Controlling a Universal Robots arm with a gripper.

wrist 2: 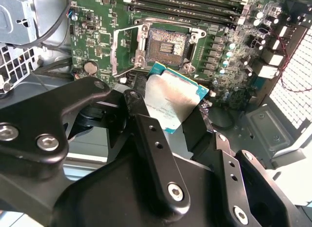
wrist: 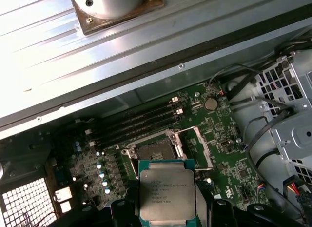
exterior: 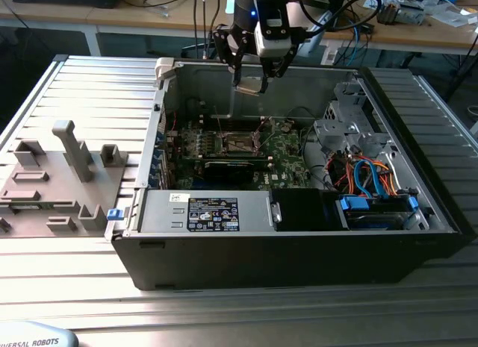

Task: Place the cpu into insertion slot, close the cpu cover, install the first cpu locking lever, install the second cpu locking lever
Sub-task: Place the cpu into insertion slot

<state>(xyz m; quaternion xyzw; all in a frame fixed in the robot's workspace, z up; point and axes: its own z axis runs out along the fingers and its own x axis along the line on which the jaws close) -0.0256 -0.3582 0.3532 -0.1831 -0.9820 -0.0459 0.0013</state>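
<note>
The cpu (wrist: 167, 194) sat clamped in my gripper (wrist 2: 170, 117), hanging over the open computer case (exterior: 299, 250), well apart from the empty insertion slot (wrist 2: 168, 44).

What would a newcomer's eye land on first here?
The silver-topped cpu, large in the first wrist view, sits clamped in the gripper, which hangs above the open computer case in the exterior view. In the second wrist view, the insertion slot lies uncovered on the green motherboard.
</note>
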